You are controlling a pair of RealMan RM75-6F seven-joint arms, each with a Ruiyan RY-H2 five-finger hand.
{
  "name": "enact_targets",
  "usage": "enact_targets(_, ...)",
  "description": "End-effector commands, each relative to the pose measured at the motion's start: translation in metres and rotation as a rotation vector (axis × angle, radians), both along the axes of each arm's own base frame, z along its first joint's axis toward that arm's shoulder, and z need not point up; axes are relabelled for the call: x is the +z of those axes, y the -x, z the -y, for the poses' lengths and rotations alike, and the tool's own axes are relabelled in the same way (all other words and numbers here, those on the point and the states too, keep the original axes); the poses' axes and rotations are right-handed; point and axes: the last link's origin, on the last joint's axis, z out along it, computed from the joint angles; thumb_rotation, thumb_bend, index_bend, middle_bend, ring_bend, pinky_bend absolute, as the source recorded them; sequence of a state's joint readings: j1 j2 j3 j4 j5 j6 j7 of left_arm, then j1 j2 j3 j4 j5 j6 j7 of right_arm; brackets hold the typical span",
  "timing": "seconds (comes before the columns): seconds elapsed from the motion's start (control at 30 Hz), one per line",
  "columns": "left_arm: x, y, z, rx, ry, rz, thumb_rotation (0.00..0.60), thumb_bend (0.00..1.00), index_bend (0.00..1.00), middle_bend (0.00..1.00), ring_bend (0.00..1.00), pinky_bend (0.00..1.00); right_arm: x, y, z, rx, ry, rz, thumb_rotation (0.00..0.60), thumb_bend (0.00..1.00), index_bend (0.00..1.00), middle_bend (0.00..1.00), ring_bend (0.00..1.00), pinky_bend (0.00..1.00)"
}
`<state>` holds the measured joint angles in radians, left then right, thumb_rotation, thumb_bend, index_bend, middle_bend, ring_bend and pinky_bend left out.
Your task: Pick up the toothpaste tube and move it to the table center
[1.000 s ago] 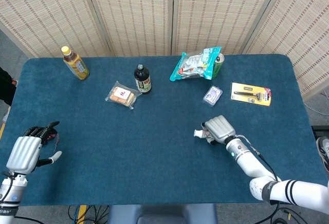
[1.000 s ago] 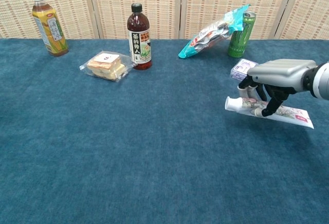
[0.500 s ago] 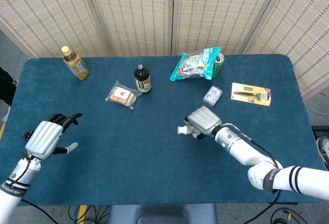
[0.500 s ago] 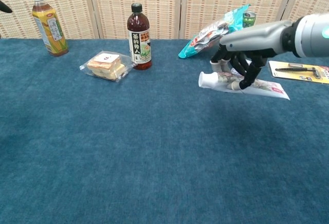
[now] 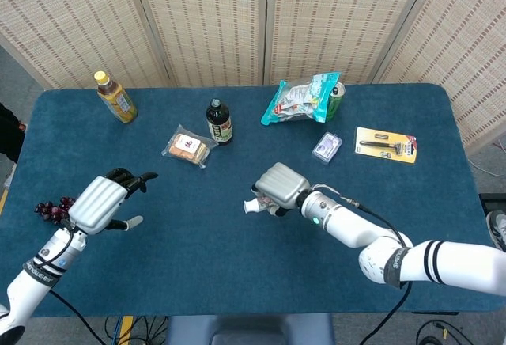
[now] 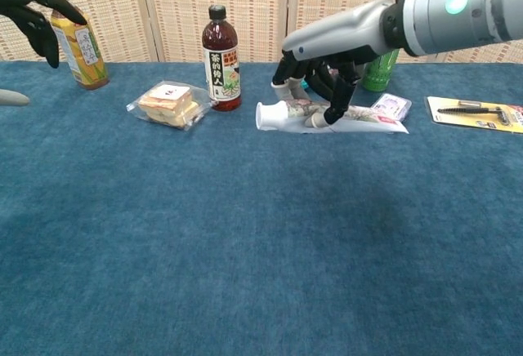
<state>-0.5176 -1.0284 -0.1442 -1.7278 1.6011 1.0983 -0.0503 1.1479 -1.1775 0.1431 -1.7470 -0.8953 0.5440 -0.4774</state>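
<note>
The right hand (image 6: 323, 86), a grey metal shell with black fingers (image 6: 337, 104), grips the toothpaste tube (image 6: 331, 117) from above and holds it clear of the surface (image 6: 245, 250), near the middle of it. The tube is a flat, soft white plastic one with pale printing, lying level, its round white cap pointing to the robot's left and its crimped flat tail trailing right. In the head view the hand's shell covers nearly all of it, so only the cap end (image 5: 251, 206) shows.

The surface is covered in a napped, dark teal cloth. The left hand (image 5: 101, 201) hangs above it with nothing in it, fingers spread apart; in the chest view only its dark fingertips (image 6: 33, 15) enter at the top left corner, the rest cut off.

Just left of that hand lies a small bunch of dark grapes (image 5: 52, 210), partly hidden by it. At the back stand a yellow-capped tea bottle (image 6: 77, 39) and a dark drink bottle (image 6: 221, 60), with a clear-wrapped sandwich (image 6: 169, 103) between them. A crinkled teal snack bag (image 5: 303, 98) leans on a green can (image 5: 336, 98), both mostly hidden behind the right arm in the chest view. A small pale box (image 5: 326, 146) and a yellow carded razor (image 5: 385, 144) lie to the right.
</note>
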Motion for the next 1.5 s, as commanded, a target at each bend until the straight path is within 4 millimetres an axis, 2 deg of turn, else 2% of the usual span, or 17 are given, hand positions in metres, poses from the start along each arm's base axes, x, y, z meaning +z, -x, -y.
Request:
enact_targets(0.03, -0.003, -0.005, -0.004, -0.022, 0.02, -0.022, 0.6, 0.17, 0.15, 0.41, 0.34, 0.22, -0.003, -0.008, 0.001, 0.014, -0.01, -0.006, 0.6, 1.0, 0.77, 0.71, 0.58, 0.5)
enact_targets(0.27, -0.017, -0.027, -0.01, -0.1, 0.07, -0.078, 0.6, 0.17, 0.14, 0.44, 0.35, 0.22, -0.006, -0.031, 0.001, 0.052, -0.024, -0.006, 0.6, 1.0, 0.77, 0.72, 0.59, 0.5)
enact_targets(0.47, -0.03, -0.042, -0.011, -0.166, 0.096, -0.15, 0.6, 0.18, 0.12, 0.44, 0.35, 0.22, -0.011, -0.042, 0.003, 0.054, -0.028, -0.01, 0.6, 1.0, 0.77, 0.72, 0.59, 0.5)
enact_targets(0.83, -0.054, -0.064, -0.015, -0.238, 0.142, -0.253, 0.6, 0.18, 0.1, 0.45, 0.35, 0.22, -0.022, -0.05, 0.011, 0.037, -0.027, -0.017, 0.6, 1.0, 0.79, 0.72, 0.6, 0.5)
enact_targets(1.03, -0.055, -0.076, -0.021, -0.234, 0.143, -0.236, 0.6, 0.18, 0.01, 0.45, 0.35, 0.22, -0.028, -0.052, 0.012, 0.037, -0.03, -0.029, 0.6, 1.0, 0.79, 0.73, 0.6, 0.5)
enact_targets(1.2, -0.055, -0.079, -0.022, -0.224, 0.157, -0.225, 0.6, 0.17, 0.0, 0.45, 0.35, 0.22, -0.029, -0.053, 0.015, 0.03, -0.024, -0.028, 0.6, 1.0, 0.79, 0.73, 0.6, 0.5)
enact_targets(1.5, -0.066, -0.073, -0.02, -0.227, 0.183, -0.274, 0.6, 0.17, 0.1, 0.45, 0.35, 0.22, -0.029, -0.051, 0.02, 0.016, -0.01, -0.027, 0.6, 1.0, 0.79, 0.73, 0.61, 0.5)
